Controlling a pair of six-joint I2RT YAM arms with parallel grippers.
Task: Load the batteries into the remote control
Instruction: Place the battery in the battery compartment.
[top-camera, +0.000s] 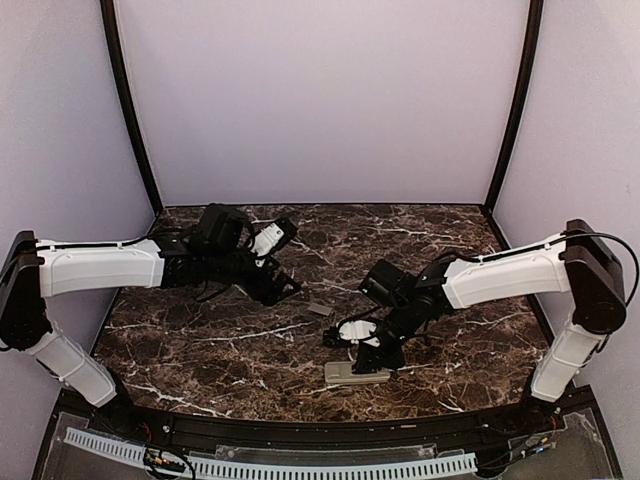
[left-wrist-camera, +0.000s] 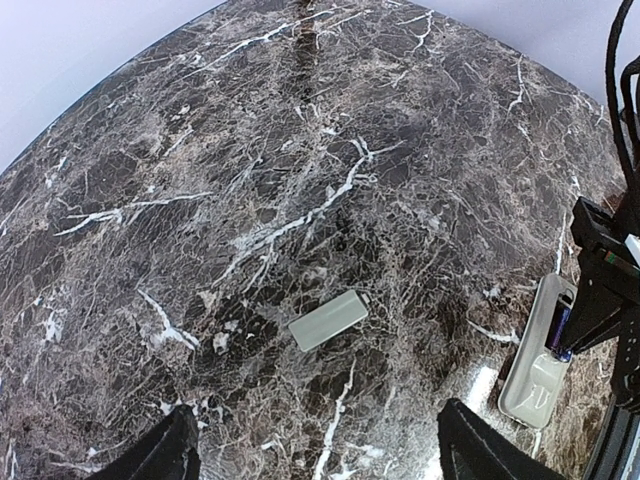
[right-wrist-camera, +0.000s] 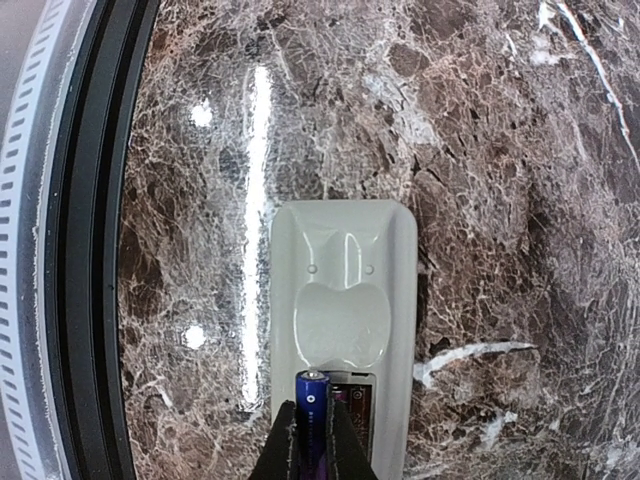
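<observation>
The remote control lies back-up near the table's front edge, its battery compartment uncovered. My right gripper is shut on a blue-purple battery, holding it over the left side of that compartment. A purple bit shows in the compartment beside it; I cannot tell what it is. From above, the right gripper stands over the remote control. In the left wrist view the battery is over the remote control. My left gripper hangs open above bare table, empty, at left centre.
A small flat grey cover piece lies on the marble between the two arms. The black raised rim of the table's front edge runs close to the remote. Purple walls enclose the table on three sides.
</observation>
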